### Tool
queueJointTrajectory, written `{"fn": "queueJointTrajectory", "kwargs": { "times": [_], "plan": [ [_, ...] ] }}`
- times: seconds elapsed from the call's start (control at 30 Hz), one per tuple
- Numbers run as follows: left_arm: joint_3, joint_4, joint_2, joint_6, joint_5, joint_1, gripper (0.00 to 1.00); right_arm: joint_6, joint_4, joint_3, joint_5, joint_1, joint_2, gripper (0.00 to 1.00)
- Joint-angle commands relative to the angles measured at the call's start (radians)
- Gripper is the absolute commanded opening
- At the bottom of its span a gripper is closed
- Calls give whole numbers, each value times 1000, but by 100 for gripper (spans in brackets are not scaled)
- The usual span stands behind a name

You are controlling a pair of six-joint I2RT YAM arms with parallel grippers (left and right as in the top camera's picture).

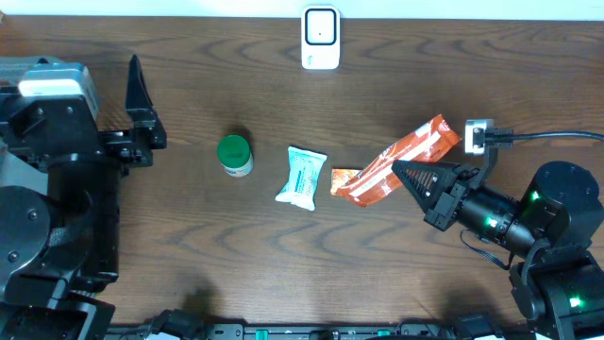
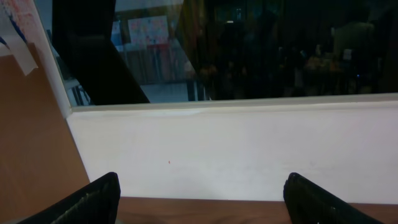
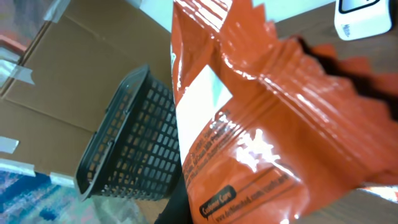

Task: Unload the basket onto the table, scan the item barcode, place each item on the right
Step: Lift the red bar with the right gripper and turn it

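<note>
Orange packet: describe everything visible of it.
The orange packet is a long, glossy pouch of crinkled plastic film with a white patch, small black print and a zigzag-cut end. It sits diagonally, right of centre over the wooden table, with its lower end near the white-and-blue packet. The right gripper is shut on it near its middle. It is lifted off the table.

Looks like a robotics lab staged as a shop checkout: wooden table, white barcode scanner, taped cardboard, black mesh basket, dark window.
</note>
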Motion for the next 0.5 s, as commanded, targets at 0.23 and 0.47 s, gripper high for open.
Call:
{"fn": "queueJointTrajectory", "kwargs": {
  "times": [0.23,0.47],
  "plan": [
    [-8,6,-5,-5,11,4,84,29,14,5,-118,6,-3,2],
    [-8,5,-25,-5,11,4,84,29,15,5,-190,6,-3,1]
  ]
}}
